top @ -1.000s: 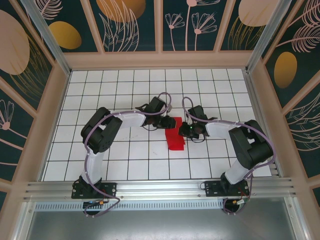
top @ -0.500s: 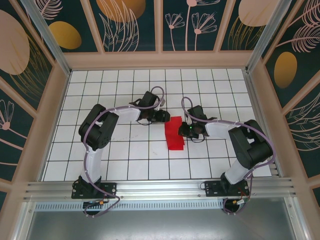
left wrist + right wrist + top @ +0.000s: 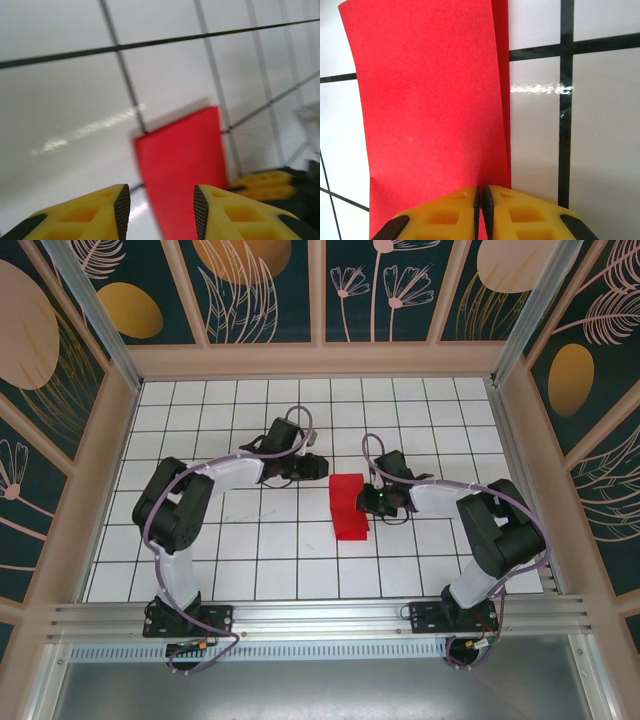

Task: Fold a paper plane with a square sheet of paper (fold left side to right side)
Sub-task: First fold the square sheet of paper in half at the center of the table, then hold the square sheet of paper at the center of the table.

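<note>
Since the earlier frames, the left gripper point(image 3: 319, 467) has been drawn back toward the upper left, off the square sheet of paper point(image 3: 348, 508); its jaws are seen parted and empty. The sheet, folded double, is seen at frame centre, clamped at its right edge by the right gripper point(image 3: 369, 502).

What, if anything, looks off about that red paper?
The folded paper is misaligned: a sliver of the lower layer peeks past the top layer's edge, and the top layer bows instead of lying flat. The right gripper is closed on its near edge. Nothing looks torn.
</note>
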### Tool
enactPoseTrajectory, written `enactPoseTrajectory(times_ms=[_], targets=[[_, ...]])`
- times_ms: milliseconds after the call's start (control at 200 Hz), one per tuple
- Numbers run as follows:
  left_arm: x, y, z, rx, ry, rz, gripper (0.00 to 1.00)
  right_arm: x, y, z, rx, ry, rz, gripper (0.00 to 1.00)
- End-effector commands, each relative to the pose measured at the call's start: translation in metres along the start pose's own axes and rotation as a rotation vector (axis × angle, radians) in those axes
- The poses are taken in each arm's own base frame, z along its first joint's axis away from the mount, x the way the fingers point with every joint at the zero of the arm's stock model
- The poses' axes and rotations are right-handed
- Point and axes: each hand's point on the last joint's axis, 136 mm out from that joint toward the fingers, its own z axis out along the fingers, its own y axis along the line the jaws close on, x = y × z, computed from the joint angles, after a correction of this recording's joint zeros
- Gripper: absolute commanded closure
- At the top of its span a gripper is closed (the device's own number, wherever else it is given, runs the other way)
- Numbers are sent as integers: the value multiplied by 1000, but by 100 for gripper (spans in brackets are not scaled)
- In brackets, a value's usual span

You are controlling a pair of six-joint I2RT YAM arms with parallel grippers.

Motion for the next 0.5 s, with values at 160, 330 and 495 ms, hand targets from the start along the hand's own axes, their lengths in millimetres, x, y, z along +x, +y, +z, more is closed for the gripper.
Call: enactPoseTrajectory(times_ms=[160,330,495], targets=[[33,-50,33,130,67,21,59,34,-34,11,145,110,31,83],[43,-33,55,86,99,-8,60,33,-30,10,132,104,30,83],[55,-19,66,48,129,-18,60,27,-23,7,103,76,25,83]])
